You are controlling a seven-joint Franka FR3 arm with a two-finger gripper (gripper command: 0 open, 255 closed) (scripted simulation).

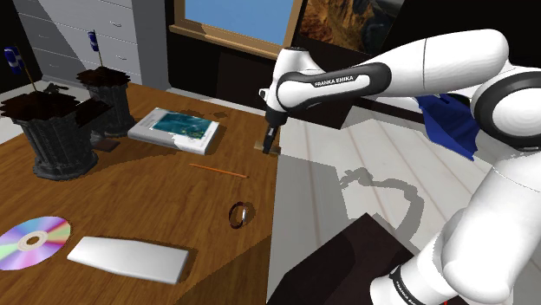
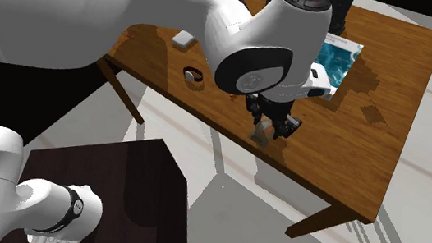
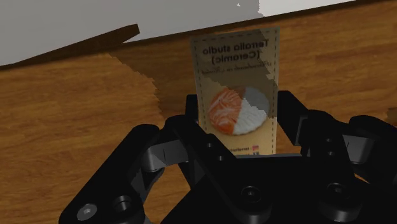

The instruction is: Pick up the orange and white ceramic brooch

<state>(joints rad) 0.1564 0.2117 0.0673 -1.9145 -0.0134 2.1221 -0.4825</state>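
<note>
Gripper [image 1: 270, 141] hangs at the centre of the shoulder view, pointing down at the right-hand edge of the wooden table [image 1: 130, 199]. Fingers [image 3: 289, 118] are closed part-way and press on both side edges of the brooch [image 3: 234, 111], an orange and white disc mounted on a tan printed card. The card lies flat between the fingers, at the table edge. A book [image 1: 173, 128] lies to the left of the gripper in the shoulder view. A ring [image 1: 241, 213] lies lower in that frame, with a pencil [image 1: 218, 171] between book and ring.
</note>
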